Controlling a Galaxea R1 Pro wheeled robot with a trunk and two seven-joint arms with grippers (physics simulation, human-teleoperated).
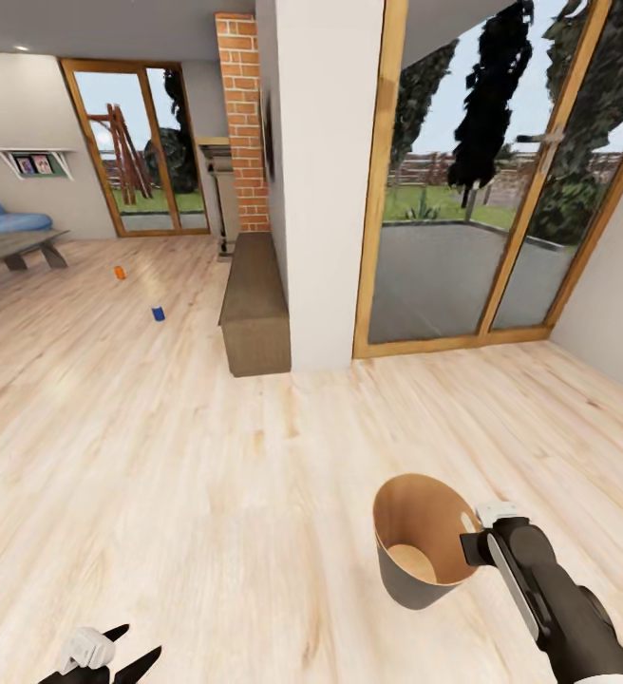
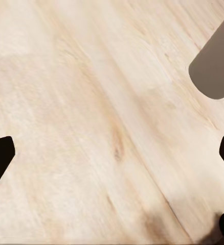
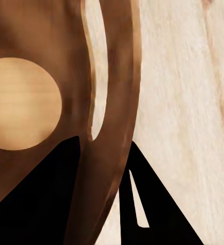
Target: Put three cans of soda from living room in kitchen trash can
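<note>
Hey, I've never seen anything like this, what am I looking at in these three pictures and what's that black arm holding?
These are simulator renders from a wheeled robot with two arms. The big picture comes from its head camera, looking down over a wood plank floor. The right gripper is clamped on the rim of a trash can, dark grey outside and tan-brown inside, carried above the floor. The right wrist camera looks along those fingers at the bin's wall. The left gripper is open and empty, and its wrist camera looks at the floor. Farther off, an orange soda can and a dark blue soda can stand on the floor near a blue sofa.
</note>
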